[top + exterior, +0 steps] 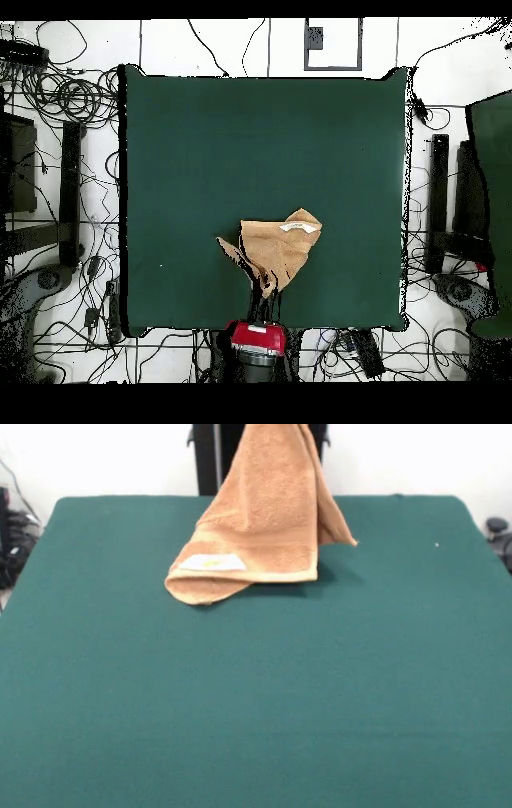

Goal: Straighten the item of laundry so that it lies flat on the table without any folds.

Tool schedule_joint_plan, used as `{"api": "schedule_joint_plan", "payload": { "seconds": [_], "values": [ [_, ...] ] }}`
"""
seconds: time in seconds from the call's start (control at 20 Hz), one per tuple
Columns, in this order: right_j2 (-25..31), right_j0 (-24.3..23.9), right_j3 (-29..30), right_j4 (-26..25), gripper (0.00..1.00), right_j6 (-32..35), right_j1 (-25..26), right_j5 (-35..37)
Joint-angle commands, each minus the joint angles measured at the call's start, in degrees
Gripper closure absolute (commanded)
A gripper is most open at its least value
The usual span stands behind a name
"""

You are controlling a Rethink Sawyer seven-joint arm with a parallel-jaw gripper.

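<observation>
The orange-tan towel (pixel 264 512) hangs from above the top edge of the front view. Its lower end rests folded on the green table (pixel 256 712), near the far middle. A white label (pixel 212 562) shows on its lower band. In the overhead view the towel (pixel 280 248) narrows to a pinched point near the robot's side of the table (pixel 250 140). My gripper (pixel 267 296) is at that point, shut on the towel's upper end and holding it up. The towel mostly hides the gripper. It is out of the front view.
The robot's red base (pixel 258 342) stands at the table's edge just behind the towel, and the black pedestal (pixel 206 456) shows behind it in the front view. Cables and stands (pixel 70 160) lie on the floor around the table.
</observation>
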Motion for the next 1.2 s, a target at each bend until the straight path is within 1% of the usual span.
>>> {"api": "schedule_joint_plan", "payload": {
  "seconds": [0.05,0.15,0.3,0.4,0.7,0.85,1.0,1.2],
  "values": [
    [12.3,-10.6,8.2,5.0,1.0,24.3,-9.2,17.6],
    [11.3,-10.5,7.3,4.7,1.0,25.4,-4.5,13.0],
    [10.0,-10.8,5.3,4.9,1.0,27.2,4.8,4.1],
    [9.6,-11.1,4.1,5.2,1.0,27.7,9.7,-0.1],
    [8.4,-11.9,1.6,5.9,1.0,28.9,20.9,-10.4],
    [8.3,-12.5,0.2,6.5,1.0,29.2,25.6,-14.8],
    [8.4,-13.7,-1.6,7.2,1.0,29.1,30.9,-18.6],
    [8.7,-15.3,-4.5,7.3,1.0,27.7,36.7,-20.7]
  ]
}}
